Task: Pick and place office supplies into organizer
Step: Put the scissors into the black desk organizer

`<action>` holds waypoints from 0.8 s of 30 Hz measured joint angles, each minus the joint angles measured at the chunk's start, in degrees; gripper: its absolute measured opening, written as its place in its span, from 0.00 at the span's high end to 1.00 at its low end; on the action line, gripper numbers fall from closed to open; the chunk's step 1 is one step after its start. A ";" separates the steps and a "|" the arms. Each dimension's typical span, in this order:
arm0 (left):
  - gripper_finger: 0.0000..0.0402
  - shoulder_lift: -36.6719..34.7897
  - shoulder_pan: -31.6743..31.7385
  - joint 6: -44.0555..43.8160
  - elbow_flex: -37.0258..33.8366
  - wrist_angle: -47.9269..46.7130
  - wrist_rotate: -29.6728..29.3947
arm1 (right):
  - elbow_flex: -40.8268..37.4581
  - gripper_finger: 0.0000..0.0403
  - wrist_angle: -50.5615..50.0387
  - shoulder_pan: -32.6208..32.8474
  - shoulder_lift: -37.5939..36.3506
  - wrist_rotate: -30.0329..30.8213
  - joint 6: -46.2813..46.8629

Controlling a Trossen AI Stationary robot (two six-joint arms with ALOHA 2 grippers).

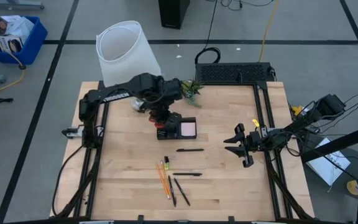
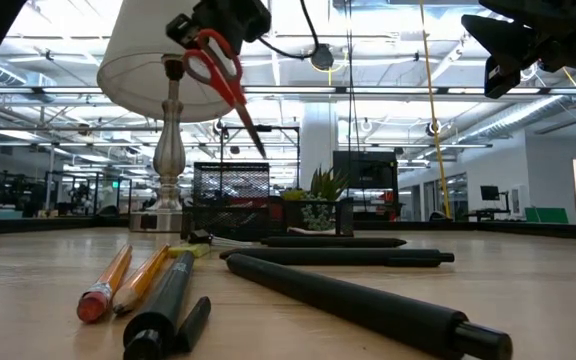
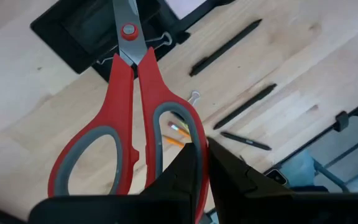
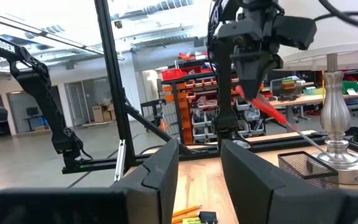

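My left gripper (image 1: 161,116) is shut on red-handled scissors (image 3: 129,118), held in the air above the near left part of the low black organizer (image 1: 167,132). A pink sticky-note pad (image 1: 187,129) lies in the organizer. On the table nearer the front lie black pens (image 1: 190,150) (image 1: 187,174) (image 1: 182,191) and orange pencils (image 1: 163,177). A small clip (image 3: 193,96) lies on the wood. My right gripper (image 1: 242,148) hangs open over the table's right part, touching nothing. My left gripper holds the scissors by the outer rim of one handle loop (image 3: 197,134), which runs between its two fingers. The fingers come from above, slanting down. The scissors hang clear of everything, closed, with the blades (image 2: 252,132) pointing down and slanting away from the gripper toward the organizer.
A lamp with a white shade (image 1: 126,53) stands at the table's far left, a small green plant (image 1: 191,88) beside it, and a black wire rack (image 1: 235,73) near the lamp's base. Bare wood lies to the left of the pencils and near the front edge.
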 joint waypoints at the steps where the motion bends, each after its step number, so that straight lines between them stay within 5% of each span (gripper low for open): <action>1: 0.92 -0.12 -0.27 -0.19 0.00 0.14 0.10 | 0.00 0.71 0.00 0.00 -0.01 0.01 0.02; 24: 0.92 -0.22 -0.88 -8.44 -0.05 0.06 3.98 | 0.02 0.72 0.00 -0.01 0.00 0.00 0.00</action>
